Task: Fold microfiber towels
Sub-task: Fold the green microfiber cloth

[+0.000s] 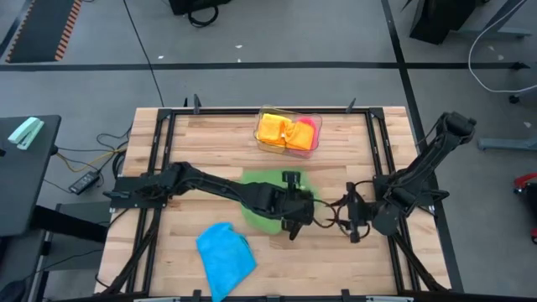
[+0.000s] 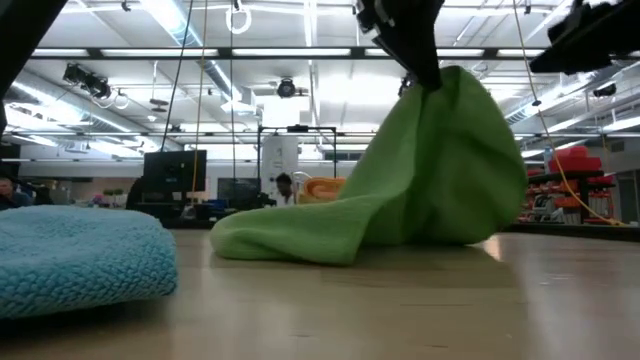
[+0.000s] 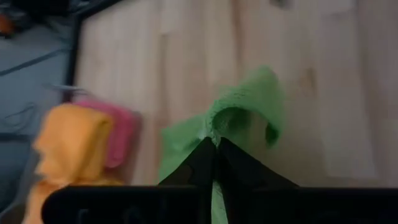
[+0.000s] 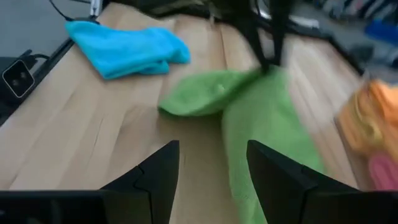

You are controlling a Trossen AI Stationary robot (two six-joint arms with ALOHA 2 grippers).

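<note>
- The left gripper (image 1: 295,225) sits over the middle of the bench, its fingers clenched on a pinch of the green towel (image 2: 400,200); its own wrist view shows the fingertips (image 3: 214,155) meeting with green cloth puckered between them
- In the low view that pinched part is lifted into a peak while the opposite side of the cloth trails flat on the bench, so the fold looks begun and not yet laid over
- The right gripper (image 4: 208,165) is moving just beside the green towel, toward the right edge of the bench, its fingers apart and holding nothing
- A blue towel (image 1: 225,257) lies loosely bunched near the front edge, left of centre, well apart from the green one
- An orange towel (image 1: 278,131) and a pink towel (image 1: 309,126) sit in the clear plastic tray (image 1: 262,144) near the back edge
- Risk: the grip takes only a small bite of soft cloth, so a quick pull could let it slip out and the peak collapse into a heap
- Risk: with nothing pinning the trailing side, the whole towel could drag across the bench instead of folding, leaving the edges uneven
- Risk: both grippers sit close together, so a careless sweep could bring them into contact
</note>
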